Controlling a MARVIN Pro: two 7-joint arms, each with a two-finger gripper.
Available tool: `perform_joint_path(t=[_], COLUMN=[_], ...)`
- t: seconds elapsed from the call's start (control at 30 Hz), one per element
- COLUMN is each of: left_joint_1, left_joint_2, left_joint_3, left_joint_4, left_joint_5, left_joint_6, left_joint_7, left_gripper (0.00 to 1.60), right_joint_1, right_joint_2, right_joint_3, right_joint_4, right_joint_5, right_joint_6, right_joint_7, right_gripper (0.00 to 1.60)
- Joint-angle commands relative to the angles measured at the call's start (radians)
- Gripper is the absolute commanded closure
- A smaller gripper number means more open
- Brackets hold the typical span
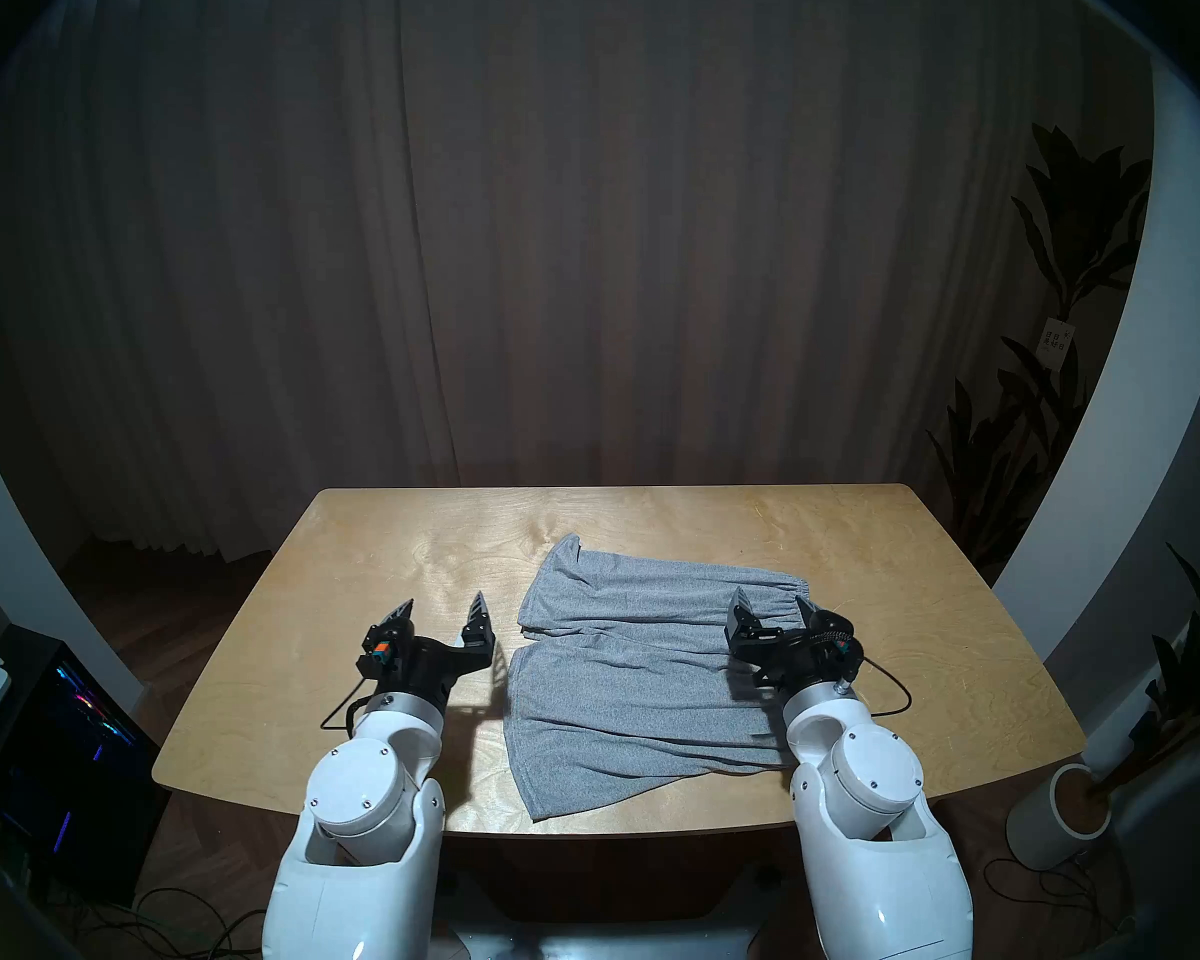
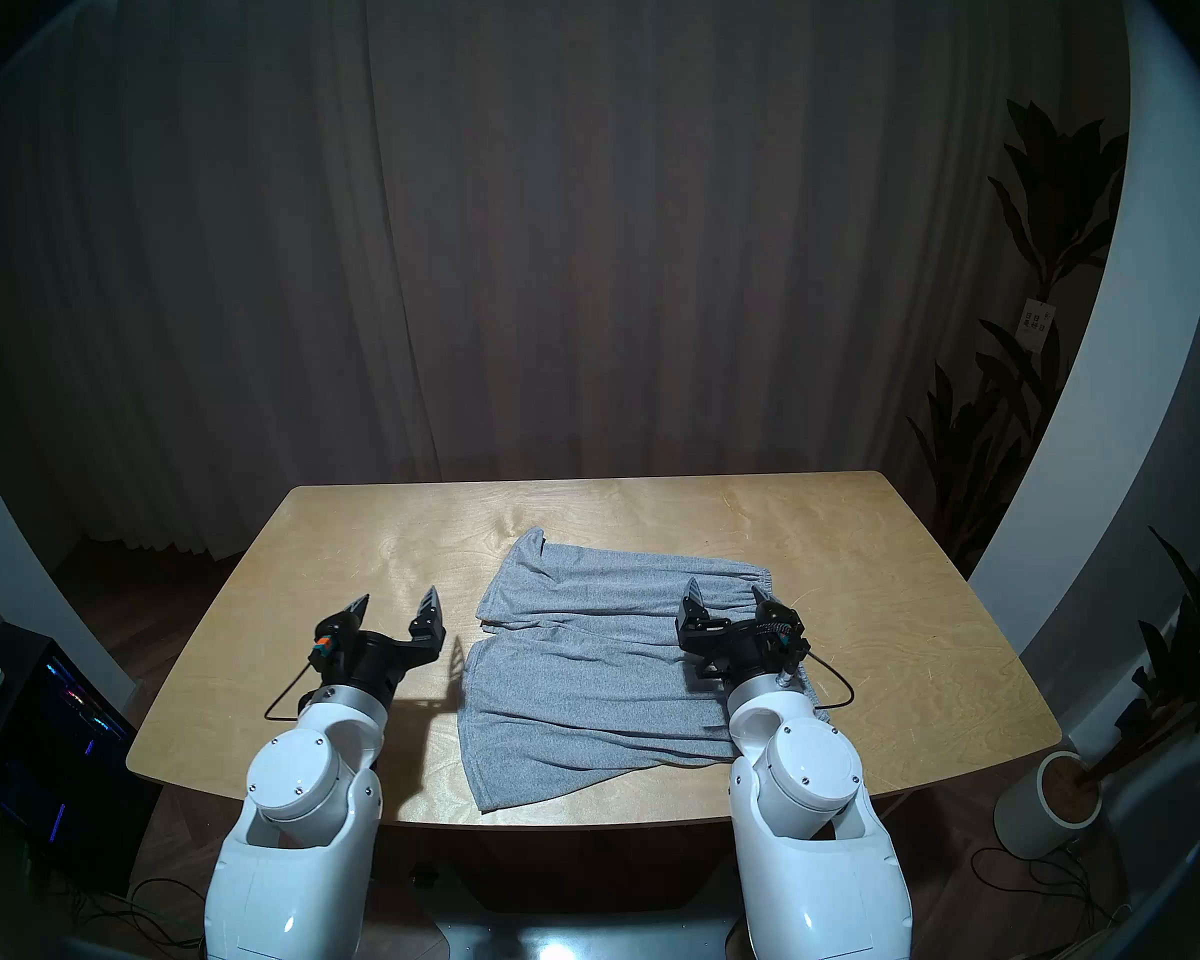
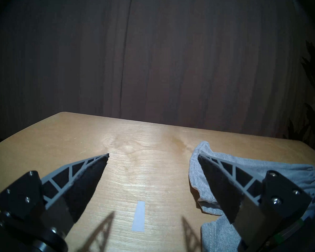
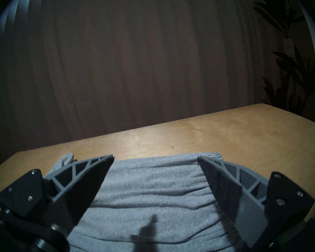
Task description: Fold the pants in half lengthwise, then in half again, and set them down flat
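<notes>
Only a paper tag (image 1: 1058, 343) on the plant (image 1: 1068, 245); its print unreadable.

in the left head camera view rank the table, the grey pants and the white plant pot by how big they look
1. table
2. pants
3. white plant pot
</notes>
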Motion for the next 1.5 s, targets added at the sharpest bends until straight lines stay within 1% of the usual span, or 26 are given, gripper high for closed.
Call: perform_joint_path(t=[0.0, 0.07, 0.17, 0.27, 0.43, 0.6, 0.83, 0.87, 0.9, 0.93, 0.97, 1.03, 1.1, 1.17, 1.23, 1.27, 1.3, 1.33, 1.4, 1.43, 1.47], left_joint_1=[0.022, 0.034, 0.049, 0.065, 0.083, 0.100, 0.128, 0.135, 0.144, 0.149, 0.151, 0.156, 0.159, 0.162, 0.168, 0.168, 0.164, 0.163, 0.138, 0.134, 0.131], left_joint_2=[-0.048, -0.049, -0.057, -0.073, -0.090, -0.100, -0.118, -0.122, -0.129, -0.130, -0.131, -0.138, -0.139, -0.119, -0.087, -0.080, -0.065, -0.067, -0.078, -0.088, -0.090], left_joint_3=[-0.074, -0.098, -0.117, -0.134, -0.147, -0.161, -0.183, -0.188, -0.192, -0.196, -0.198, -0.210, -0.222, -0.233, -0.235, -0.236, -0.241, -0.239, -0.262, -0.262, -0.263], left_joint_4=[-0.092, -0.098, -0.104, -0.128, -0.163, -0.191, -0.243, -0.255, -0.274, -0.284, -0.291, -0.313, -0.331, -0.351, -0.363, -0.361, -0.361, -0.352, -0.335, -0.323, -0.317], left_joint_5=[-0.137, -0.171, -0.214, -0.283, -0.362, -0.429, -0.532, -0.555, -0.580, -0.599, -0.612, -0.649, -0.684, -0.707, -0.702, -0.710, -0.706, -0.722, -0.750, -0.749, -0.751], left_joint_6=[0.046, 0.069, 0.097, 0.140, 0.185, 0.238, 0.327, 0.350, 0.376, 0.396, 0.407, 0.448, 0.487, 0.537, 0.578, 0.594, 0.630, 0.620, 0.685, 0.669, 0.672], left_joint_7=[-0.010, -0.013, -0.020, -0.039, -0.066, -0.079, -0.099, -0.102, -0.106, -0.109, -0.111, -0.112, -0.112, -0.117, -0.109, -0.105, -0.106, -0.098, -0.077, -0.088, -0.088], left_gripper=[0.00, 0.00, 0.00, 0.00, 0.00, 0.00, 0.00, 0.00, 0.00, 0.00, 0.00, 0.00, 0.00, 0.00, 0.00, 0.00, 0.00, 0.00, 0.00, 0.00, 0.00], right_joint_1=[0.009, 0.009, 0.008, 0.004, 0.003, 0.014, 0.018, 0.020, 0.019, 0.020, 0.020, 0.021, 0.022, 0.025, 0.027, 0.028, 0.034, 0.031, 0.041, 0.045, 0.049], right_joint_2=[-0.021, -0.026, -0.033, -0.040, -0.045, -0.044, -0.036, -0.029, 0.011, 0.014, 0.016, 0.025, 0.037, 0.052, 0.066, 0.073, 0.078, 0.088, 0.099, 0.004, -0.019], right_joint_3=[0.030, 0.050, 0.075, 0.103, 0.123, 0.128, 0.157, 0.164, 0.165, 0.172, 0.174, 0.185, 0.193, 0.204, 0.212, 0.216, 0.225, 0.221, 0.235, 0.255, 0.261], right_joint_4=[-0.075, -0.081, -0.084, -0.097, -0.132, -0.175, -0.212, -0.218, -0.242, -0.248, -0.250, -0.263, -0.271, -0.280, -0.286, -0.287, -0.291, -0.289, -0.293, -0.282, -0.282], right_joint_5=[0.113, 0.161, 0.203, 0.277, 0.353, 0.420, 0.508, 0.526, 0.502, 0.517, 0.524, 0.540, 0.555, 0.578, 0.601, 0.613, 0.627, 0.639, 0.670, 0.731, 0.748], right_joint_6=[0.048, 0.080, 0.119, 0.182, 0.256, 0.329, 0.467, 0.498, 0.514, 0.543, 0.549, 0.601, 0.634, 0.683, 0.719, 0.734, 0.775, 0.759, 0.821, 0.829, 0.855], right_joint_7=[0.012, 0.009, 0.008, 0.016, 0.025, 0.039, 0.043, 0.048, 0.056, 0.056, 0.056, 0.059, 0.061, 0.062, 0.062, 0.061, 0.059, 0.057, 0.049, 0.036, 0.033], right_gripper=[0.00, 0.00, 0.00, 0.00, 0.00, 0.00, 0.00, 0.00, 0.00, 0.00, 0.00, 0.00, 0.00, 0.00, 0.00, 0.00, 0.00, 0.00, 0.00, 0.00, 0.00])
